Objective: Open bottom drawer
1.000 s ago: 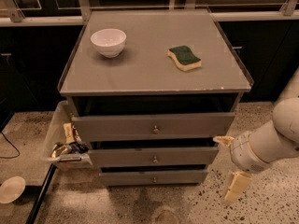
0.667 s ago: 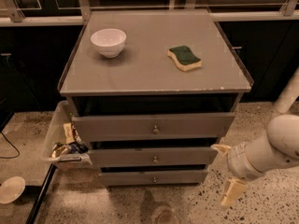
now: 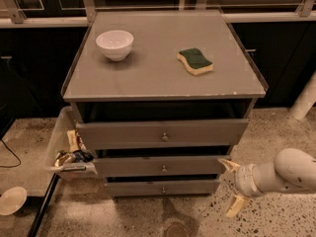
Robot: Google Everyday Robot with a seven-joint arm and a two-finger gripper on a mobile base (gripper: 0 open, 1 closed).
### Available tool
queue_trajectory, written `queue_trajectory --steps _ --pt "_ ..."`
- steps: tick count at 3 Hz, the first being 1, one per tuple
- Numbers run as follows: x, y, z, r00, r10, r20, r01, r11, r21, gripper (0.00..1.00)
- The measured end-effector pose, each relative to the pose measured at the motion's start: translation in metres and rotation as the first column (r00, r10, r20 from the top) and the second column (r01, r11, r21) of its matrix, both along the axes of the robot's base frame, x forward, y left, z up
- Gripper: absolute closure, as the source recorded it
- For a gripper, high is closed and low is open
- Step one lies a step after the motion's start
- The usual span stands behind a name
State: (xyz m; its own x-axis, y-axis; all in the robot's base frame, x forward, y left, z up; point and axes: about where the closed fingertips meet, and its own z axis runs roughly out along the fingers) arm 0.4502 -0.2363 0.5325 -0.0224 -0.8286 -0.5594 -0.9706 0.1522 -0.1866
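The bottom drawer [image 3: 163, 187] is the lowest and narrowest of three grey drawers in the cabinet, with a small round knob [image 3: 163, 190] at its centre. Its front stands roughly flush with the mid-width drawer [image 3: 163, 166] above. My gripper [image 3: 231, 186] hangs low at the cabinet's right side, near the bottom drawer's right end and apart from it. Its two cream fingers [image 3: 235, 206] are spread open and hold nothing. The white arm [image 3: 286, 174] comes in from the right.
The widest top drawer [image 3: 163, 134] is under the grey tabletop [image 3: 158, 75]. On it stand a white bowl [image 3: 114, 44] and a green-and-yellow sponge [image 3: 195, 61]. A clear bin [image 3: 66, 147] of packets hangs at the cabinet's left. A white dish [image 3: 11, 200] lies on the speckled floor.
My gripper and arm have moved down and a little left, toward the bottom drawer's right end. The drawers have not moved.
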Motion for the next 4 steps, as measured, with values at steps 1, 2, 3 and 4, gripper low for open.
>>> queue_trajectory --steps 1,2,3,4 --pt "0.009 0.0 -0.06 0.9999 0.001 0.012 -0.002 1.0 0.03 0.0" --pt "0.009 0.001 -0.065 1.0 0.005 0.006 -0.005 0.999 0.033 0.0" --pt "0.015 0.003 -0.09 0.9994 0.027 0.024 -0.027 1.0 -0.003 0.0" --pt "0.03 0.004 -0.145 0.9947 0.095 0.039 -0.093 0.994 -0.048 0.0"
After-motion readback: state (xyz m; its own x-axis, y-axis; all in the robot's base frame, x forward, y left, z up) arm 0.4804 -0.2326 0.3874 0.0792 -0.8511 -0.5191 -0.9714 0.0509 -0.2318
